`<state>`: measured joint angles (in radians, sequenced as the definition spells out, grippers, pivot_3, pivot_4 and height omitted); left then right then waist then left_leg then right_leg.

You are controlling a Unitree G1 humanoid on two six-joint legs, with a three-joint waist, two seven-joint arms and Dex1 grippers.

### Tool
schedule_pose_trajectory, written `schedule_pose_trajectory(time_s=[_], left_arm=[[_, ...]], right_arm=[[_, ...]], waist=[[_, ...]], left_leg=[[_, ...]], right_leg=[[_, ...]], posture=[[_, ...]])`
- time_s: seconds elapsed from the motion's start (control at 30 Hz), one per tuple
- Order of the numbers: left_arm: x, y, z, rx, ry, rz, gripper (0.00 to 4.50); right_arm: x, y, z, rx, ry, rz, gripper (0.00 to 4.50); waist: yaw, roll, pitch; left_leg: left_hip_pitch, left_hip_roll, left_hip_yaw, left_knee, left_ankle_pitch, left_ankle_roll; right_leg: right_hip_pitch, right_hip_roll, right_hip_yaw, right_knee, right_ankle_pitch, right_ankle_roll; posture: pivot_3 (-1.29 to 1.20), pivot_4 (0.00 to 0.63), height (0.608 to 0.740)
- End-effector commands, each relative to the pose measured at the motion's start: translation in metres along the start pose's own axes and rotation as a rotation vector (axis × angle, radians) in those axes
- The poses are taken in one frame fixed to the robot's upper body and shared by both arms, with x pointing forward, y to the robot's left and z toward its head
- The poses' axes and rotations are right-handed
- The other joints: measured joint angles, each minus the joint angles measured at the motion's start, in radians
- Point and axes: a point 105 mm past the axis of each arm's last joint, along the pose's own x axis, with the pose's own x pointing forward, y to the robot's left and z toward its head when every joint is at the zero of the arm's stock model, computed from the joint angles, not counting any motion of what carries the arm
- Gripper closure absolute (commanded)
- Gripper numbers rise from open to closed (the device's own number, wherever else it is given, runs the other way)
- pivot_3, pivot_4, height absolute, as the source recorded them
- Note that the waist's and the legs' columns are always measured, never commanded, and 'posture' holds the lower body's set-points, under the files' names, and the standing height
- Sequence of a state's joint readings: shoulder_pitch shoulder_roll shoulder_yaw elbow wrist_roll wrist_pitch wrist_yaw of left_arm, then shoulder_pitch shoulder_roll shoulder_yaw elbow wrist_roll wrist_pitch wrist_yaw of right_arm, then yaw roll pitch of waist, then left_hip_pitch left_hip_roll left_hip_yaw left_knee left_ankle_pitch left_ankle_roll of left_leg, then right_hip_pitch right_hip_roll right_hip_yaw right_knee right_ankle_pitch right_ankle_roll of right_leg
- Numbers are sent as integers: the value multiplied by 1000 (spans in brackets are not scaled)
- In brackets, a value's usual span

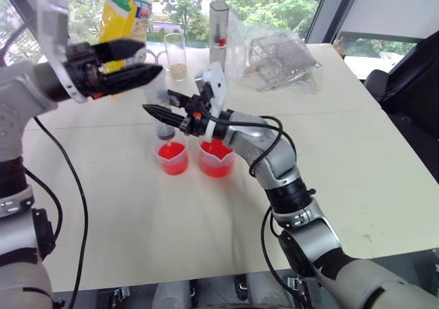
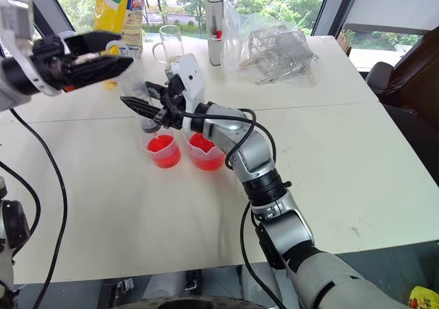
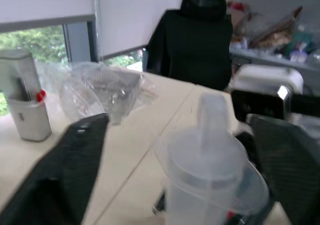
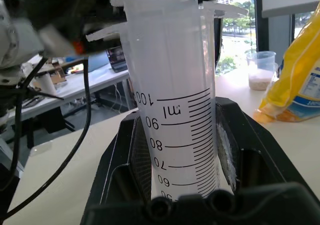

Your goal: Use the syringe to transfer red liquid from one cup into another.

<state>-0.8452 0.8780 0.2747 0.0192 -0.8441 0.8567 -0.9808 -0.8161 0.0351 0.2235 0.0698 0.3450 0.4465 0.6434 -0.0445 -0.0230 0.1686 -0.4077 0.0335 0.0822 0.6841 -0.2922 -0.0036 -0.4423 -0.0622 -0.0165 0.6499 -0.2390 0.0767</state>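
Two cups of red liquid sit side by side on the pale table in the head views, directly below the right gripper, whose jaws are clamped on the syringe; the barrel hangs upright from those jaws with its tip over the smaller beaker, while the larger beaker stands just beside it, under that arm's wrist. The left gripper hovers above and to the left with its jaws spread wide and nothing between them. The left wrist view looks along those open fingers at the syringe's plunger top, which stands between them untouched. In the right wrist view the barrel's printed scale rises straight up out of the closed jaws and looks clear of red. To do this step well, I judge the right jaws should keep the barrel vertical and steady over the beaker while the left jaws move clear of the plunger, avoiding any sideways push that could tip a cup. Around them are a yellow bag, a glass mug, a grey canister, a wrapped wire rack, windows, and a black chair.
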Motion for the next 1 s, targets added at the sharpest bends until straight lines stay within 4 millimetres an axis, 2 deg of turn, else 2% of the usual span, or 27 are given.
schedule_pose_trajectory(time_s=[0.03, 0.27, 0.43, 0.6, 0.67, 0.73, 0.8, 0.87, 0.93, 0.97, 1.0], left_arm=[[-12, -3, 17, 53, -24, 2, 21], [-24, -9, 6, 37, 15, 6, 21], [-25, -11, -2, 13, 8, 11, 21], [-26, -12, -28, 3, 73, 17, 21], [-24, -16, -40, -1, 99, 3, 21], [-21, -20, -50, -7, 111, -12, 21], [-19, -23, -55, -11, 112, -25, 21], [-17, -27, -58, -9, 112, -35, 21], [-15, -30, -61, -10, 108, -46, 21], [-14, -31, -63, -6, 111, -47, 21], [-13, -33, -64, -5, 111, -52, 21]], right_arm=[[0, 6, 14, -25, -59, 17, 3071], [-5, -3, 17, -41, -48, -21, 3071], [-13, -20, 45, -37, -53, -87, 3071], [-33, -54, 79, 28, 5, -221, 3071], [-52, -83, 95, 59, 83, -354, 3071], [-83, -115, 107, 128, 194, -523, 3071], [-103, -128, 110, 176, 273, -604, 3071], [-119, -136, 105, 196, 360, -656, 3071], [-140, -141, 91, 236, 476, -705, 3071], [-151, -142, 82, 254, 534, -728, 3071], [-166, -141, 65, 307, 620, -755, 3071]], waist=[[0, 0, 0], [0, 0, 0], [3, 0, 0], [2, 0, 0], [3, 0, 0], [7, 1, 1], [12, 0, 0], [9, 0, 0], [3, 0, 0], [0, 0, 0], [-1, 1, 0]], left_leg=[[0, 0, 0, 0, 0, 0], [0, 0, 0, 0, 0, 0], [0, 0, 0, 0, 0, 0], [0, 0, 0, 0, 0, 0], [0, 0, 0, 0, 0, 0], [-1, 0, 0, -1, 0, 0], [-1, -1, 0, -1, 0, 0], [-1, -1, 0, -2, -1, 1], [-1, 0, 1, -2, -1, 2], [-1, 0, 1, -3, -1, 2], [-1, 0, 1, -3, -1, 2]], right_leg=[[0, 0, 0, 0, 0, 0], [0, 0, 0, 0, 0, 0], [0, -1, 0, 0, 0, 0], [0, -1, 0, 0, 0, 0], [0, -2, 0, 0, 0, 0], [0, -3, 0, 0, 0, -1], [0, -4, 0, -1, 0, -1], [0, -4, -1, -4, -1, -3], [0, -4, 0, -5, -1, -2], [0, -3, 0, -5, -1, -1], [0, -3, 1, -5, 0, -1]], posture=[[0, 150, 740], [0, 150, 740], [0, 150, 740], [0, 150, 740], [0, 150, 740], [0, 150, 740], [0, 150, 740], [0, 150, 740], [0, 150, 740], [0, 150, 740], [0, 150, 740]])
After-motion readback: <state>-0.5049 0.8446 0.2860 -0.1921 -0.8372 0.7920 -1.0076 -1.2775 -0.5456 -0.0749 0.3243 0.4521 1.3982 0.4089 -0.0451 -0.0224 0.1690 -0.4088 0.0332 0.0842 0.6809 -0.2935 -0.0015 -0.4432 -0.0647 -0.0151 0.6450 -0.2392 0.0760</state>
